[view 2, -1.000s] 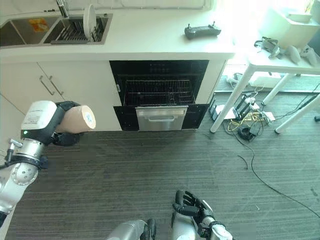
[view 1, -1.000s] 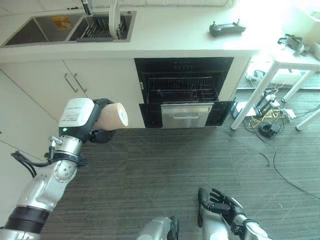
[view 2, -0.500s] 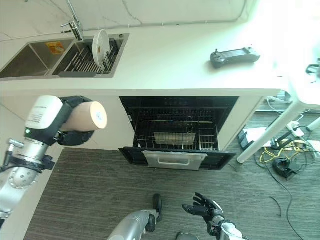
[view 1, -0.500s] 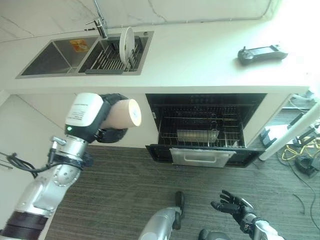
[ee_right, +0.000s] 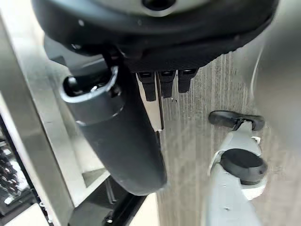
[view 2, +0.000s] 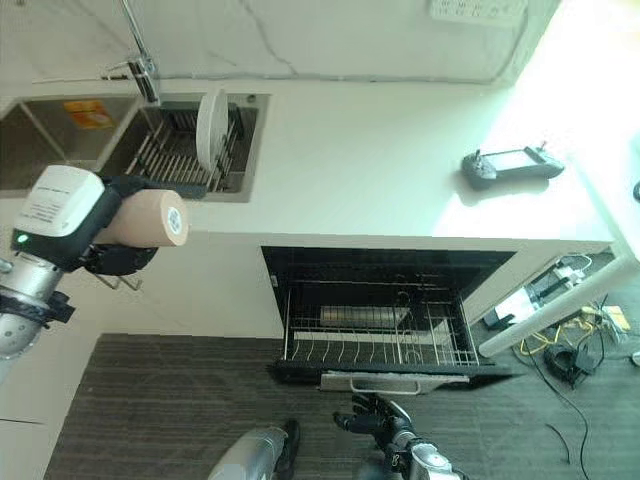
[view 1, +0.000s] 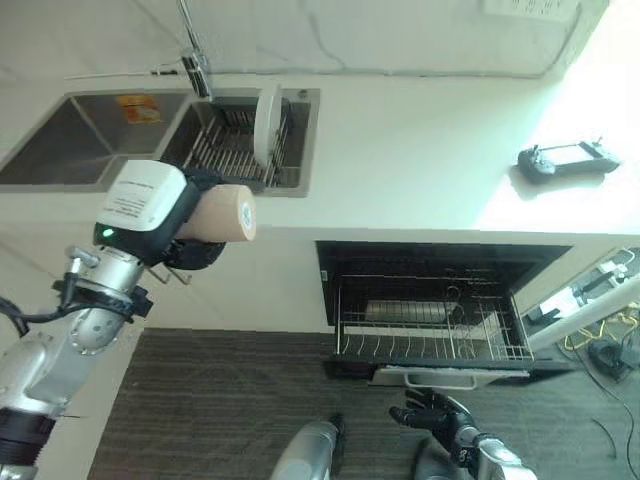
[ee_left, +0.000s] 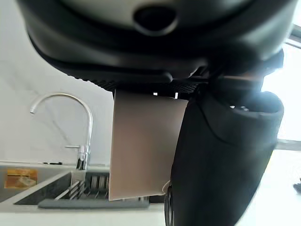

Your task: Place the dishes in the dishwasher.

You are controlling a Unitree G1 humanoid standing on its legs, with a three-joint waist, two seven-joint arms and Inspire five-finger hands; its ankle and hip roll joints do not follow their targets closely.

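My left hand (view 1: 193,248) is raised in front of the cabinet below the sink and shut on a tan cup (view 1: 222,212) that lies sideways, its bottom facing right. In the left wrist view the cup (ee_left: 143,146) sits between the fingers and the thumb (ee_left: 221,160). The dishwasher (view 1: 440,290) under the counter is open, its wire rack (view 1: 430,338) showing with a metal tray inside. A white plate (view 1: 266,122) stands upright in the sink's drying rack. Low in front of the dishwasher door, my right hand (view 1: 440,418) is open with spread fingers (ee_right: 162,82), holding nothing.
A white counter (view 1: 420,150) runs above the dishwasher, with a dark handheld controller (view 1: 565,160) at its right. A double sink (view 1: 80,140) with a faucet (view 1: 192,60) lies at the left. White table legs and cables (view 1: 600,340) stand at the far right.
The whole picture has shifted as the camera moved toward the counter. My left hand still holds the cup but a little higher. My right hand stays low and open.
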